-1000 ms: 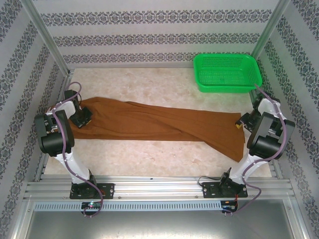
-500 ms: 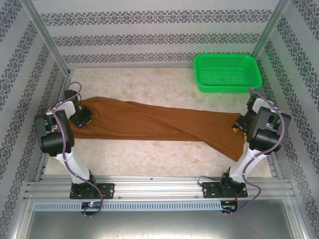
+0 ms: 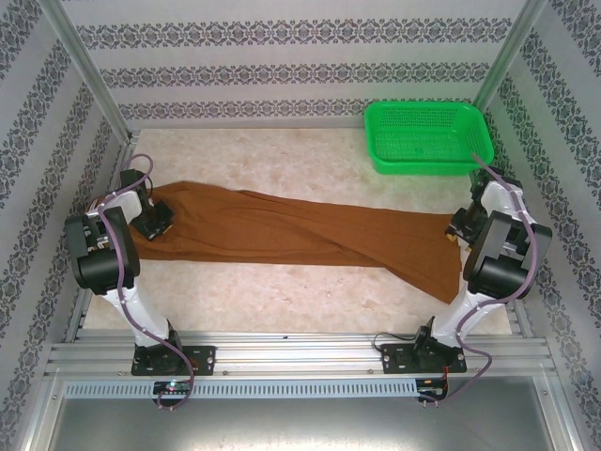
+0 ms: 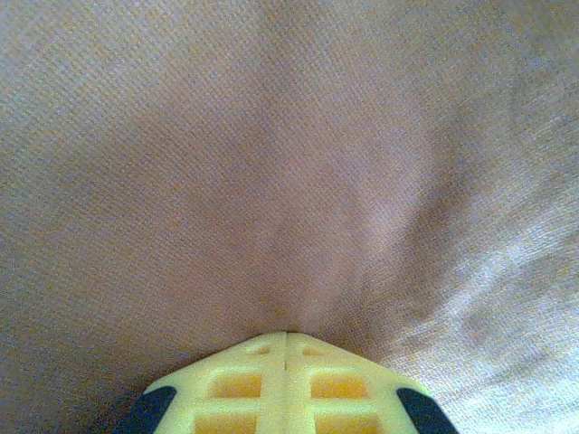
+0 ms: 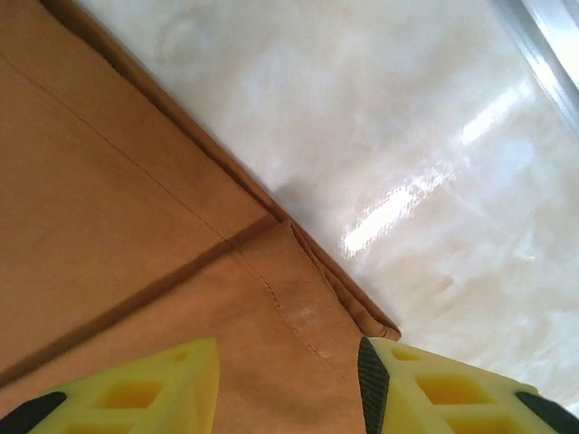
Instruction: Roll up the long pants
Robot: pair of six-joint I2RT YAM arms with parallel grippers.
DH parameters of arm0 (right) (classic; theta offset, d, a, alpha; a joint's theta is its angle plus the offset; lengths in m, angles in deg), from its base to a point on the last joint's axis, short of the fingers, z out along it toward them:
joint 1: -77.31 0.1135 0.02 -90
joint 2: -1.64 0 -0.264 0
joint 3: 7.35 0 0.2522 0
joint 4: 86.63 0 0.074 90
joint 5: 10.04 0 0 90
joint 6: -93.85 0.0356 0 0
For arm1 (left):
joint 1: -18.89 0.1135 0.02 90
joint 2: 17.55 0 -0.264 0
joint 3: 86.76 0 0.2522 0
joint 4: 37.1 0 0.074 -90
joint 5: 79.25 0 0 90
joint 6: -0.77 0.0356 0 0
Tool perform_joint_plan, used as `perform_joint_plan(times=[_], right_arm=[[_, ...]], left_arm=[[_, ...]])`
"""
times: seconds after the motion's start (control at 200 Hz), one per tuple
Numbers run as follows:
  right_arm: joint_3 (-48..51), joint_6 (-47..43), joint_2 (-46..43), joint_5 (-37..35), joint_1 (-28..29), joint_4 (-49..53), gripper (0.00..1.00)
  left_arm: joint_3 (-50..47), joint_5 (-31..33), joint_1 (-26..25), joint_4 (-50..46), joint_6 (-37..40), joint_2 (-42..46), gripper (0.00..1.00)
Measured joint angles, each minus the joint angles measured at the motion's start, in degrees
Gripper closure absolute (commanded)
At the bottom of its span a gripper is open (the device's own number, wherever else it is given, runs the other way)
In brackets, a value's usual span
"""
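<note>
pinched tight with left gripper (image 4: 286,339) at one end of the long pants (image 3: 291,230) — anchors the cloth; spread apart with right gripper (image 5: 288,366) over the opposite hem corner — likely to grip that corner.

txt: none legible | labels/brands: none | nums/signs: none in any view
</note>
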Motion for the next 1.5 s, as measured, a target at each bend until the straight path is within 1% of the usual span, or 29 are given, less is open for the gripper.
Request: perform_joint_plan(times=[0.045,0.115,0.3,0.585,0.629,0.659,0.679,0.709,0.729,0.779,0.794,0.834,0.859,0.874,0.984,1.154,1.309,1.439,1.499], right_arm=[[0.0,-0.5,0.1,0.0,0.0,0.0,0.61],[0.2,-0.4,0.9,0.1,0.0,-0.2,0.55],[2.0,-0.5,3.3,0.0,0.0,-1.3,0.52],[2.8,-0.5,5.6,0.0,0.0,-2.7,0.52],[3.0,-0.5,5.9,0.0,0.0,-2.9,0.55],[3.0,-0.5,6.1,0.1,0.0,-3.0,0.59],[3.0,-0.6,6.1,0.2,0.0,-3.0,0.66],[3.0,-0.5,6.1,0.3,0.2,-3.0,0.79],[3.0,-0.5,6.1,0.3,0.3,-3.0,0.84],[2.9,-0.5,6.1,0.3,0.6,-2.9,0.87],[2.9,-0.5,6.1,0.2,0.7,-2.8,0.91],[2.9,-0.3,5.9,0.1,1.0,-2.7,0.93],[2.9,-0.4,5.7,0.1,1.0,-2.6,0.99],[2.9,-0.4,5.6,0.1,1.0,-2.6,1.00],[2.6,-0.3,4.9,-0.2,1.0,-1.7,1.00],[-0.5,-0.3,2.1,-0.1,1.2,1.6,1.00],[-5.4,-0.3,0.0,-0.4,1.5,4.1,1.00],[-10.2,-0.3,0.5,-1.3,1.4,4.2,1.00],[-12.9,-0.3,2.1,-1.3,1.4,4.4,1.00]], left_arm=[[0.0,0.0,0.0,0.2,0.0,0.0,1.00],[0.0,-0.2,0.0,0.5,0.0,-0.1,1.00],[0.0,-0.4,0.1,0.7,0.0,-0.1,1.00],[0.0,-0.9,0.1,1.1,0.0,-0.3,1.00],[0.0,-0.9,0.1,1.1,0.0,-0.3,1.00],[0.0,-0.9,0.1,1.1,0.0,-0.3,1.00],[0.0,-1.0,0.1,1.1,0.0,-0.3,1.00],[0.0,-1.0,0.1,1.1,0.0,-0.3,1.00],[0.0,-1.0,0.1,1.1,0.0,-0.3,1.00],[0.0,-1.1,0.1,1.2,0.0,-0.3,1.00],[0.0,-1.2,0.1,1.3,0.0,-0.3,1.00],[0.0,-1.2,0.1,1.5,0.0,-0.4,1.00],[0.0,-1.3,0.1,1.5,0.0,-0.4,1.00],[0.0,-1.3,0.1,1.5,0.0,-0.4,1.00],[0.0,-1.3,0.1,1.6,0.0,-0.4,1.00],[0.0,-1.8,0.1,1.9,0.0,-0.5,1.00],[0.0,-2.3,0.1,2.3,0.0,-0.6,1.00],[0.0,-2.3,0.1,2.3,0.0,-0.6,1.00],[0.0,-2.3,0.1,2.3,0.0,-0.6,1.00]])
